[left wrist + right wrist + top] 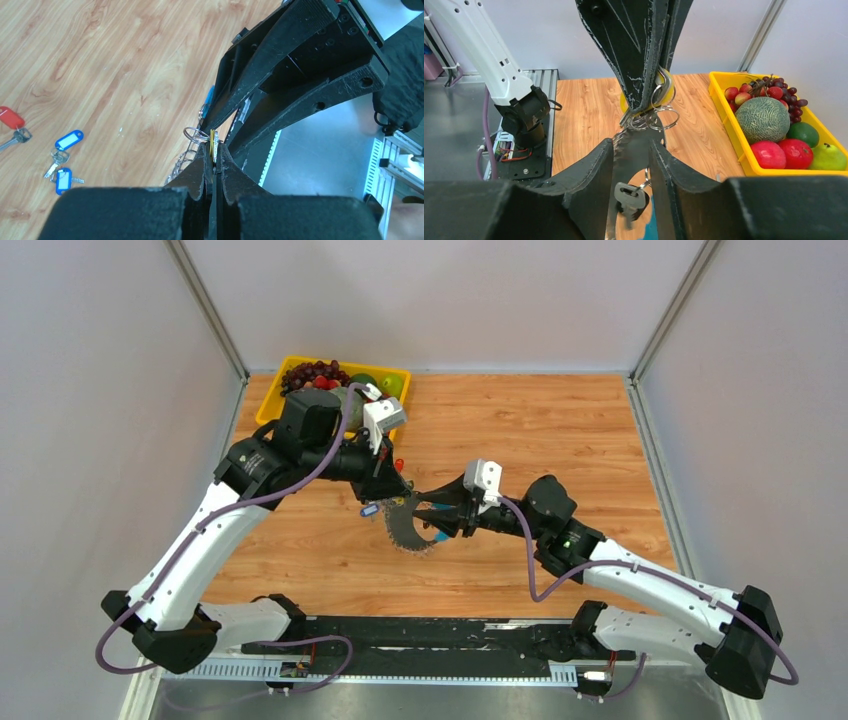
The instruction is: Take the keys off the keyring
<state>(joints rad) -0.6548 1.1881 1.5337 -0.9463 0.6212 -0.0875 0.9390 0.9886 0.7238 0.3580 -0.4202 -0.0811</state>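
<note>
The keyring (408, 530) hangs above the table's middle, its grey keys fanned like spikes and a blue strap (440, 537) on one arc. My right gripper (428, 508) is part open around it. In the right wrist view the dark key bundle (634, 157) fills the gap between my right gripper's (631, 144) fingers, and one grey key (629, 196) dangles below. My left gripper (398, 492) comes from above and is shut on a yellow tag (213, 137) joined to small split rings (195, 134). It also shows in its own wrist view (214, 150).
A yellow tray (268, 405) of fruit stands at the far left, also seen in the right wrist view (724, 110). Loose blue-tagged keys (68, 140) and a red-tagged key (10, 117) lie on the wood. The metal base rail (420, 640) runs along the near edge.
</note>
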